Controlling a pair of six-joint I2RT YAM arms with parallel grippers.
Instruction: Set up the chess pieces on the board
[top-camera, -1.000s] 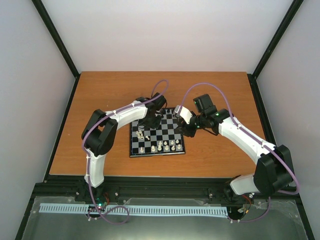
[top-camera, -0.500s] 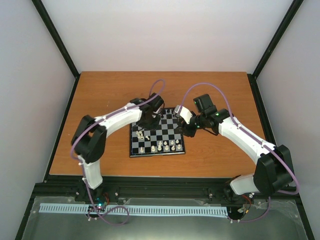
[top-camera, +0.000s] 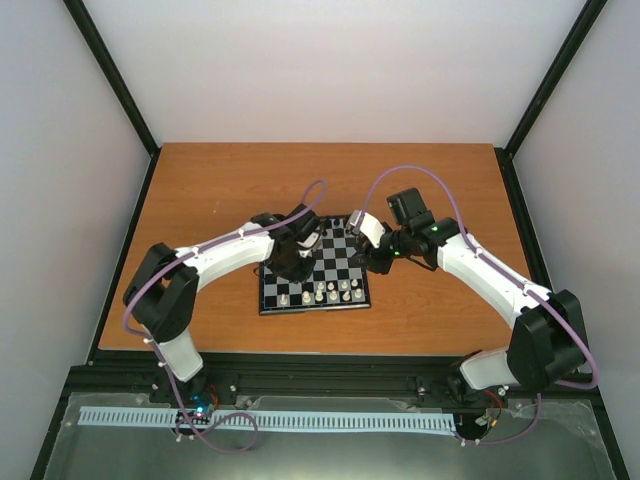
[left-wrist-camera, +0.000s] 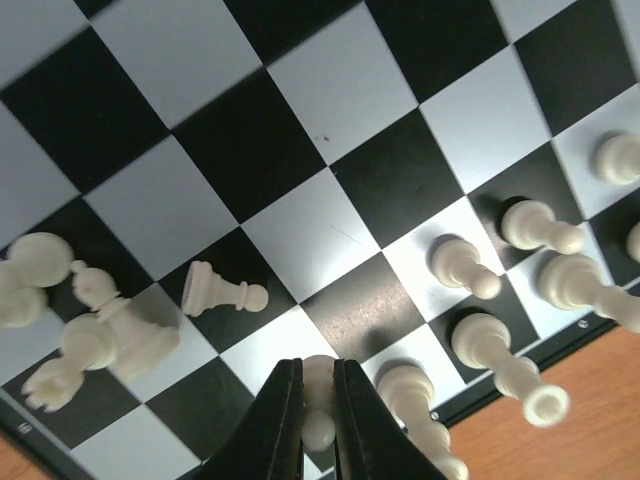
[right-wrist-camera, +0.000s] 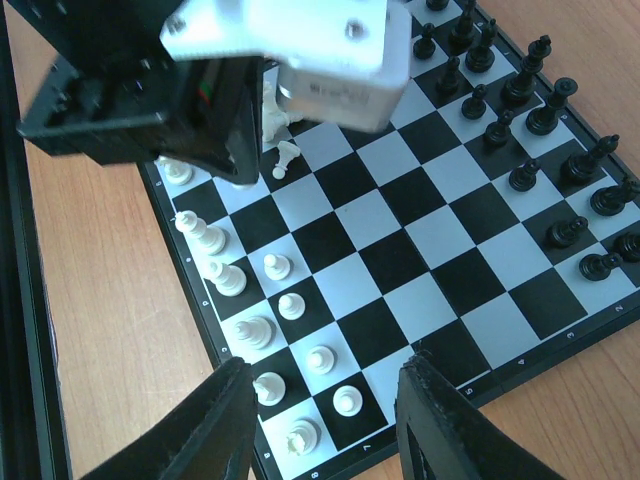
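The left gripper (left-wrist-camera: 318, 368) clenches a white pawn (left-wrist-camera: 320, 425) just above the near edge of the board (top-camera: 340, 265), mid-table, likely to fill the unfinished white row. The right gripper (right-wrist-camera: 325, 405) hangs released and empty by the board's right edge, out of the way.

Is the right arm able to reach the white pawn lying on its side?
Probably not cleanly: the left hand, shut on a white piece, hangs right beside the fallen pawn, crowding the open right hand's approach.

Overhead and wrist views share board (top-camera: 336, 266)
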